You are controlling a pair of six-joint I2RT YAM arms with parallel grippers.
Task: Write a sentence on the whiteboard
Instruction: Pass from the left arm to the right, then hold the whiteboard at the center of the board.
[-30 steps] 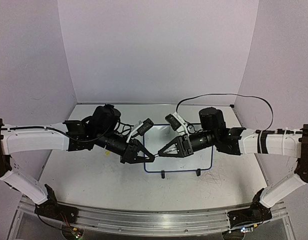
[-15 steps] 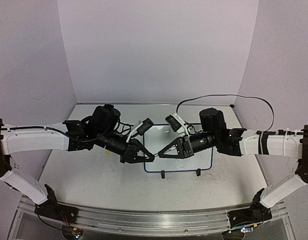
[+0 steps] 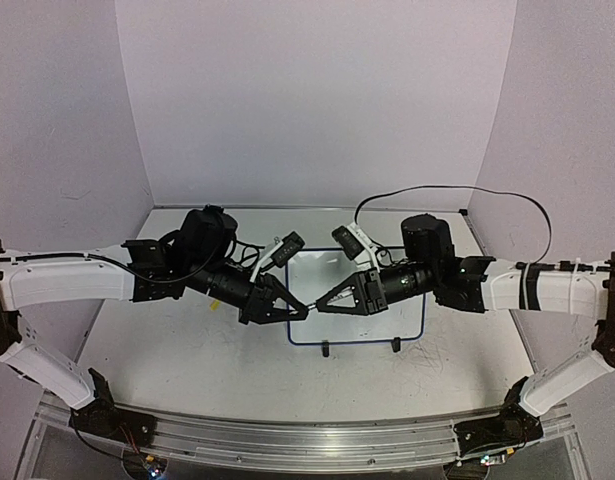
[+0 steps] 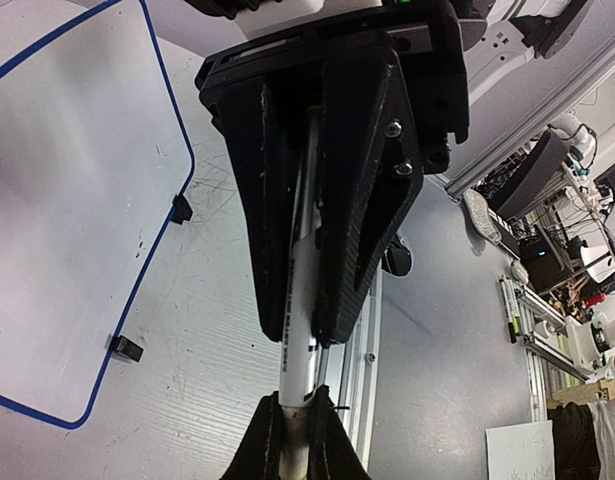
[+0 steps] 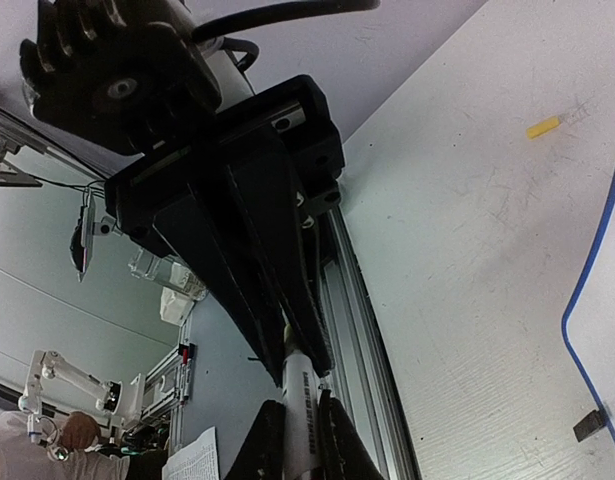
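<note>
The whiteboard point(image 3: 387, 325), white with a thin navy frame, lies on the table at centre; its surface point(image 4: 67, 200) shows bare, and its blue edge point(image 5: 591, 272) shows in the right wrist view. The sentence is not in view. A white marker point(image 3: 312, 309) hangs level above the board's front-left corner, held from both ends. My left gripper point(image 3: 302, 312) is shut on one end point(image 4: 294, 405). My right gripper point(image 3: 322, 306) is shut on the marker's barrel point(image 5: 305, 420). The two grippers' fingertips nearly meet, tip to tip.
The board's two black feet point(image 3: 327, 349) point(image 3: 395, 346) point toward the near edge. Grey scribbles mark the tabletop point(image 3: 437, 365). A small yellow scrap point(image 5: 543, 127) lies on the table. A black cable point(image 3: 447, 192) arcs at the back right. An aluminium rail point(image 3: 287, 435) runs along the front.
The right gripper's jaws have drawn in onto the marker. Both arms have shifted only slightly; the marker stays between them.
</note>
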